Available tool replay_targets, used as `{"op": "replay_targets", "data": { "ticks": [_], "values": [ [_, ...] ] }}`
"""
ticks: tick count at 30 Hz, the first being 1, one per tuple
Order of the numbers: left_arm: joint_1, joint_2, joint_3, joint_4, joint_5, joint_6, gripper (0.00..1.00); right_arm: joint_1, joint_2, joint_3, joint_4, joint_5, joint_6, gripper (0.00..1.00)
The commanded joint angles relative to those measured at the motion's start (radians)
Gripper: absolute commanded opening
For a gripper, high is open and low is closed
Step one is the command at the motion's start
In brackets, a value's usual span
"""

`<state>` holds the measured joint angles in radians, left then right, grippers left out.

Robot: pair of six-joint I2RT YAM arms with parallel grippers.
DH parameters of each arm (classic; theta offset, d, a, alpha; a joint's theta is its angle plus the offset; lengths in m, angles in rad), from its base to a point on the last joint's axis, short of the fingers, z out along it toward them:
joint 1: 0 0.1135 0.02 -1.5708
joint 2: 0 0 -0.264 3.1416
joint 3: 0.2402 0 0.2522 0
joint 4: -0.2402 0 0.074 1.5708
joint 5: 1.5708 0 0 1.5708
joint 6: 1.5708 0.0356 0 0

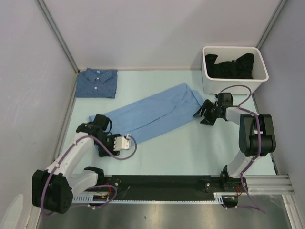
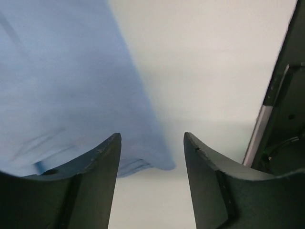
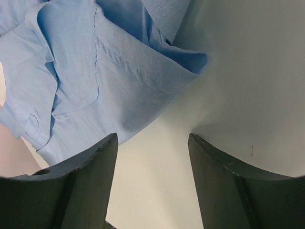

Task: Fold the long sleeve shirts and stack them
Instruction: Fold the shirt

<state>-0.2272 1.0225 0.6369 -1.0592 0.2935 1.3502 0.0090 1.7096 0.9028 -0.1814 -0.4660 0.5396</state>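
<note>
- The left pincer (image 2: 151, 136) is open: its two dark fingers are wide apart and they hold nothing.
- The light blue shirt (image 1: 152, 113) lies slantwise on the table (image 1: 190, 148), stretched out between the two pincers, with one end near each of them.
- In the left wrist view, the lower corner of this shirt comes into the gap from the side of the finger on the left of the view. The cloth passes under that finger, and the other finger has only bare table in front of it. We cannot tell if the finger touches the cloth, because the view is a little blurred.
- The right pincer (image 3: 152, 136) is open too and grips nothing.
- Ahead of the right pincer, toward the finger on the left of its view, the other end of the shirt lies in loose folds. One pointed fold reaches across, further ahead of the gap. The gap itself shows mostly bare table, and the cloth edge ends just beside the tip of that finger.
- The denim shirt (image 1: 97, 84) lies folded in a neat rectangle, far ahead of the left pincer and well apart from it. It does not touch the light blue shirt.
- A white bin (image 1: 209, 85) stands just beyond the right pincer, with black cloth (image 1: 231, 67) inside.
</note>
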Motion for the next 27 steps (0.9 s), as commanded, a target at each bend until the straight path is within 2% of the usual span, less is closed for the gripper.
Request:
{"op": "replay_targets", "data": {
  "ticks": [1,5,7,11,12,14,15,18,22,24,25,27],
  "values": [
    [-0.003,0.161,0.293,0.016,0.189,-0.173,0.61,-0.001,0.010,0.004,0.034,-0.016,0.025,0.67],
    [-0.003,0.385,0.489,0.209,0.170,-0.455,0.61,-0.001,0.022,0.013,0.069,0.021,0.046,0.67],
    [0.008,0.529,0.593,0.292,0.090,-0.531,0.60,-0.001,0.034,0.018,0.097,0.053,0.069,0.66],
    [0.143,0.795,0.835,0.259,0.133,-0.672,0.56,0.028,0.080,0.042,0.145,0.105,0.059,0.59],
    [0.193,0.839,0.884,0.236,0.137,-0.672,0.54,0.040,0.091,0.065,0.149,0.130,0.056,0.56],
    [0.224,0.939,0.992,0.189,0.128,-0.663,0.53,0.058,0.120,0.084,0.143,0.148,0.062,0.51],
    [0.273,0.961,1.006,0.183,0.122,-0.652,0.53,0.063,0.131,0.097,0.146,0.164,0.065,0.49],
    [0.308,0.985,1.005,0.171,0.075,-0.603,0.52,0.069,0.160,0.108,0.137,0.184,0.072,0.42],
    [0.345,0.982,0.930,0.163,0.064,-0.565,0.48,0.071,0.171,0.120,0.117,0.207,0.056,0.22],
    [0.365,0.982,0.908,0.156,0.075,-0.545,0.48,0.077,0.173,0.134,0.093,0.230,0.042,0.16],
    [0.371,0.982,0.891,0.137,0.084,-0.539,0.48,0.081,0.174,0.143,0.082,0.242,0.016,0.09],
    [0.387,0.981,0.876,0.113,0.108,-0.513,0.48,0.109,0.177,0.172,0.065,0.274,-0.010,0.06]
  ]
}}
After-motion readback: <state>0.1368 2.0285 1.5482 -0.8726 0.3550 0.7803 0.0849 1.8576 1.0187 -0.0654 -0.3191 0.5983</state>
